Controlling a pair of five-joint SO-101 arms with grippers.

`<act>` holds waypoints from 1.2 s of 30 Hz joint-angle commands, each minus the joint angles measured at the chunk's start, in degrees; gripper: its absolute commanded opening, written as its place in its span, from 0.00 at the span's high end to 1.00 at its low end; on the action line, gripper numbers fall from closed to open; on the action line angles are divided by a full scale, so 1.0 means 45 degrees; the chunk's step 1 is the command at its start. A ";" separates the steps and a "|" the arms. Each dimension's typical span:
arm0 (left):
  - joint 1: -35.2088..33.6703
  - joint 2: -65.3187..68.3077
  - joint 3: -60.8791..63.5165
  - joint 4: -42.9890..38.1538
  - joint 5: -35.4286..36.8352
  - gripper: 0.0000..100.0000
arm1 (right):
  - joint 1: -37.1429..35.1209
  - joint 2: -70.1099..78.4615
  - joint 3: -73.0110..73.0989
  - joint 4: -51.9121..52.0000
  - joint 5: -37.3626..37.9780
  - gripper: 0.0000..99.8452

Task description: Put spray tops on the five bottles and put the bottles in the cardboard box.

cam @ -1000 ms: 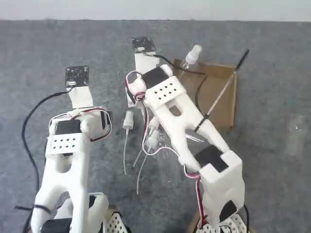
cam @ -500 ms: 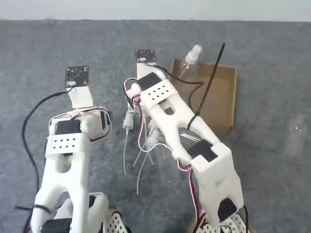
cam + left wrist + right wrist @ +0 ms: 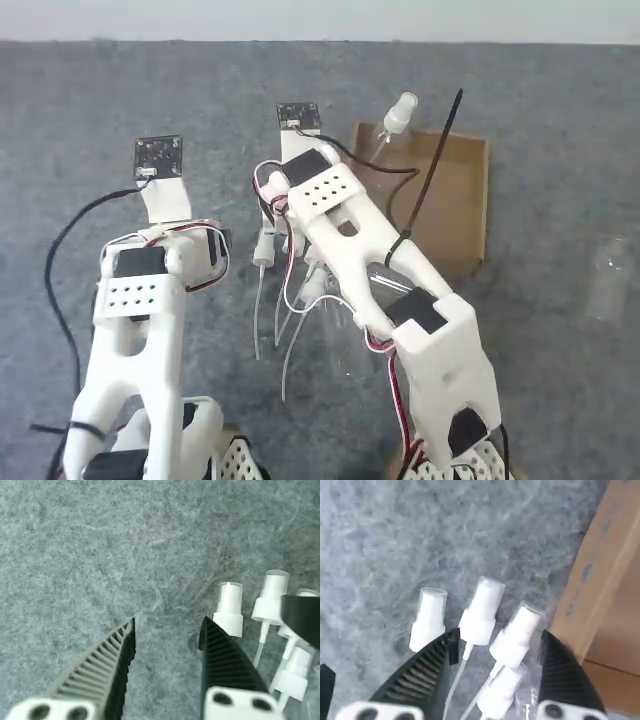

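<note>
1. Right gripper (image 3: 497,645) hangs with its jaws apart over a cluster of white spray tops (image 3: 481,612). It is clamped on nothing, and two of the tops lie between its fingers (image 3: 427,667).
2. Left gripper (image 3: 167,645) is also spread wide and holds nothing, with only grey felt between its jaws. The nearest spray top (image 3: 228,607) lies just beside one finger.
3. From the high view, the spray tops sit near the middle of the grey felt table (image 3: 100,100), between the two arms. Their thin dip tubes (image 3: 258,310) trail toward 6 o'clock.
4. A cardboard box (image 3: 455,215) lies at about 2 o'clock from the spray tops, close beside the right arm. In the right wrist view its brown wall (image 3: 605,580) stands just beside the cluster.
5. One capped bottle (image 3: 395,115) leans out of the box at its 11 o'clock corner, spray head tilted upward.
6. An uncapped clear bottle (image 3: 608,280) sits at the table's 3 o'clock edge, well apart from the box.
7. Another clear bottle (image 3: 335,345) lies on the felt partly under the right arm, at 5 o'clock from the spray tops.
8. A black cable tie (image 3: 437,150) sticks up from the right arm toward 12 o'clock, crossing over the box.
</note>
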 commanded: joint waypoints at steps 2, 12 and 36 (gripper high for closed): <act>-0.0039 -0.0371 -0.0147 -0.0352 0.0117 0.80 | -0.0049 -0.1631 -0.1758 0.1788 -0.0020 0.79; 0.0000 -0.0391 -0.0127 -0.0352 0.0059 0.80 | 0.0928 -0.4386 -0.2442 0.5617 0.5236 0.79; 0.2442 0.1973 -0.2901 0.0899 -0.0821 0.81 | 1.4681 -0.8098 0.4884 0.1045 1.3460 0.79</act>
